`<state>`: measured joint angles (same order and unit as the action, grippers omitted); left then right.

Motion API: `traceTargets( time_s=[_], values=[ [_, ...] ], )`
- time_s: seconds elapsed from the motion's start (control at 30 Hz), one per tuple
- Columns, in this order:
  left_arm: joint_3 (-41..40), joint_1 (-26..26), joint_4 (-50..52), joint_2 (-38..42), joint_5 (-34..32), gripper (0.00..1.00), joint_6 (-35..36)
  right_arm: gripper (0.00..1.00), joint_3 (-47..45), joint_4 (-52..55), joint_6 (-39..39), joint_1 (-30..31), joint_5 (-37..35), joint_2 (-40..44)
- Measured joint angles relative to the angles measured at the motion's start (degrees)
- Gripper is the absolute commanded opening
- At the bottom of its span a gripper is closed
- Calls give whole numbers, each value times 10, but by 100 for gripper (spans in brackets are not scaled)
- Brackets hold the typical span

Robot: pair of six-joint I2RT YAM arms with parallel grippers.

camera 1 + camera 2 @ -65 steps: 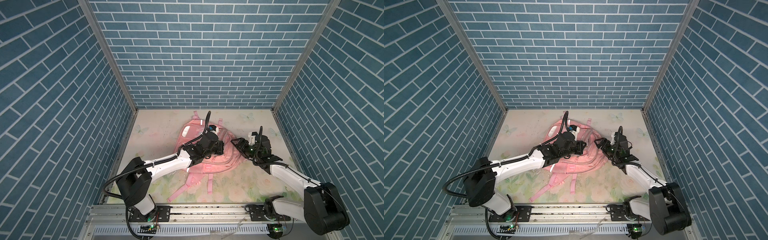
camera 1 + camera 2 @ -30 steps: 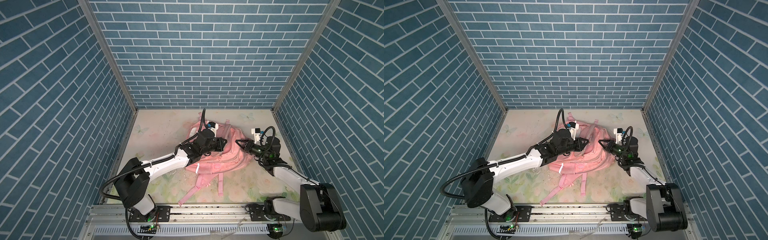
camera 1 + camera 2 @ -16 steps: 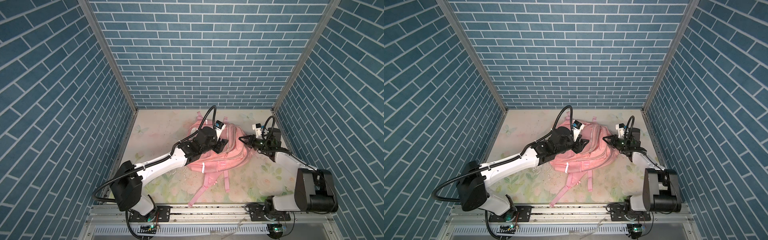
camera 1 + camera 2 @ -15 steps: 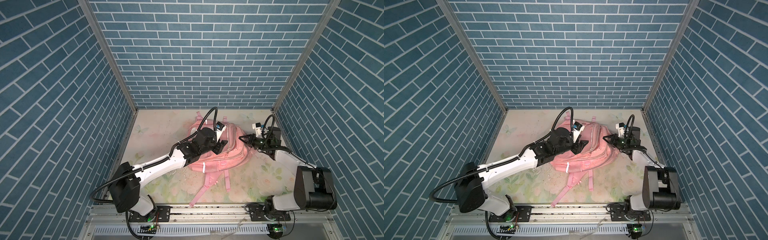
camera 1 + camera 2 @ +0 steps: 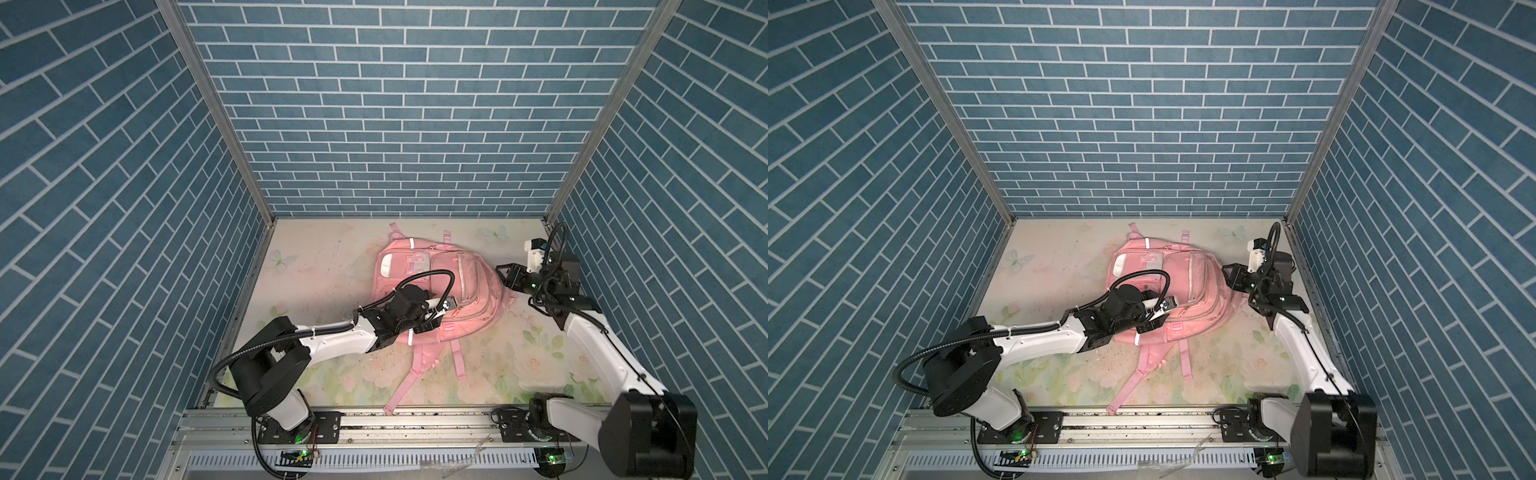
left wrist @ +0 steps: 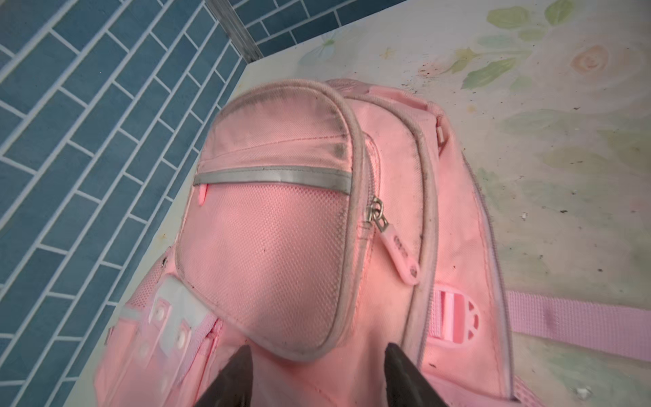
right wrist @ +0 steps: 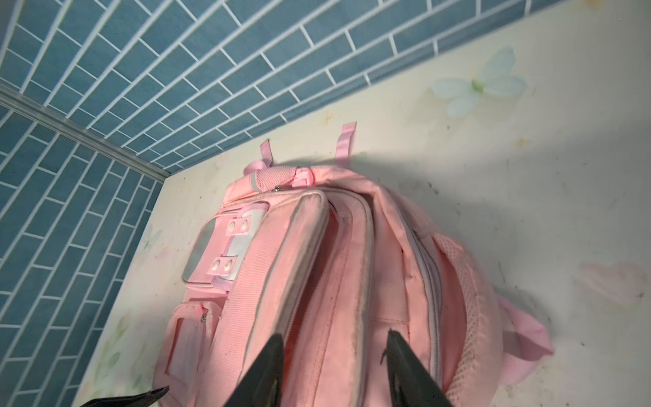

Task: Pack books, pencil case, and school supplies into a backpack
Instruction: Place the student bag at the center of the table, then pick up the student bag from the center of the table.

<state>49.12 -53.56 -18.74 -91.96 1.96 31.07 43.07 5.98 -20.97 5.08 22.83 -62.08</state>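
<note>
Top views: a large pale pink fabric backpack [image 5: 478, 286] lies front side up on the table, toward the back wall and a little right of the middle; both top views show it [image 5: 1208, 299].
Surface: a cream tabletop [image 5: 316, 282] printed with faded flowers, leaves and butterflies. Dark specks and scuffs are scattered over it, thickest just in front of the backpack.
Room: walls of teal-blue brick pattern with white joints [image 5: 395, 124] close three sides. Silver metal corner posts [image 5: 216, 112] run up the two back corners. A metal front rail [image 5: 415, 419] carries both arm bases.
Straps: pink webbing shoulder straps [image 5: 409, 382] trail over the surface from the backpack toward the rail.
Left gripper [image 5: 434, 320]: it hangs over the backpack's end nearest the rail. Its jaws are spread and grasp nothing. In the left wrist view [image 6: 317, 347] the rounded mesh front pocket [image 6: 264, 264] sits just beyond the black fingers.
Right gripper [image 5: 505, 276]: it is just beside the backpack's right edge, released and holding nothing. In the right wrist view [image 7: 334, 333] the fingers are parted above the piped pocket ridges.
Trim: a silver reflective strip [image 6: 271, 176] crosses the mesh pocket, and a pink zip pull [image 6: 398, 250] lies beside it.
</note>
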Motion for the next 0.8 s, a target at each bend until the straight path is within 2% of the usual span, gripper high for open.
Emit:
traceTargets(
  time_s=[0.1, 0.17, 0.2, 0.27, 0.4, 0.6, 0.8],
  values=[
    [0, 0, -27, -19, 5, 60, 15, 46, -43, -9, 16, 53, -37, 47],
    [2, 0, -38, -34, 6, 56, 22, 44, -71, -17, 19, 76, -51, 65],
    [5, 0, -40, -43, 3, 50, 23, 42, -88, -22, 20, 85, -58, 75],
    [17, 0, -38, -65, -5, 30, 24, 41, -115, -32, 24, 102, -69, 92],
    [40, -4, -33, -89, -9, 2, 6, 38, -166, -60, 35, 145, -95, 132],
    [51, -3, -18, -87, 7, 0, -44, 37, -215, -91, 60, 235, -176, 196],
    [120, -8, 70, -92, 27, 0, -114, 36, -245, -134, 72, 253, -218, 218]
  ],
)
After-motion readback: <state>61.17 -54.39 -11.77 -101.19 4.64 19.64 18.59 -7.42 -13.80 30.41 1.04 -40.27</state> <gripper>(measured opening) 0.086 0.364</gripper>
